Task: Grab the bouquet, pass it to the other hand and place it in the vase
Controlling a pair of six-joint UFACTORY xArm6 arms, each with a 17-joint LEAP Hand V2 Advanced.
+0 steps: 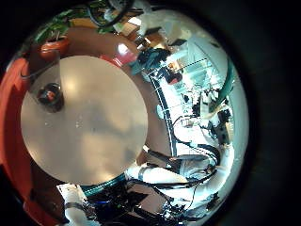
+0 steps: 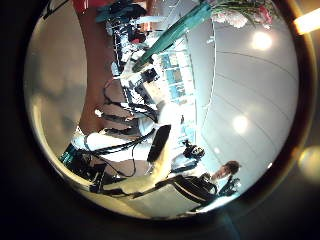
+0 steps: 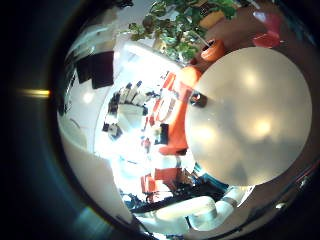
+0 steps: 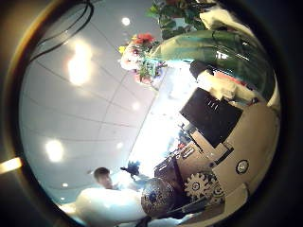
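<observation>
1. Black and white geared parts of the right hand (image 4: pixel 213 156) are crowding the edge of its thumb side palm view, and the bouquet (image 4: pixel 194 47) is lying right against them, filling much of that view, so it is sitting close to this palm.
2. The right hand's fingers (image 4: pixel 210 115) are closing on the bouquet's wrapped stem: the wrap is running between a black finger part and a white part at the view's rim. How far they are curling round it is hard to make out.
3. The flower heads (image 4: pixel 140 52) are sticking out past the hand, up against the ceiling.
4. The right hand's little finger side view is looking down on a round table (image 3: pixel 250 130). A small dark vase (image 3: pixel 197 98) is standing near the table's edge, apart from the bouquet, with nothing in it.
5. The left hand is showing too little of its fingers in either of its palm views, so it is not possible to tell whether it is released or clenched.
6. Its thumb side view is catching the bouquet (image 2: pixel 185 28) farther off, stem slanting and flowers at the rim.
7. Its little finger side view is facing the same table (image 1: pixel 94 132), with the vase (image 1: pixel 49 95) standing on it and chairs (image 1: pixel 11 104) sitting round the edge.
</observation>
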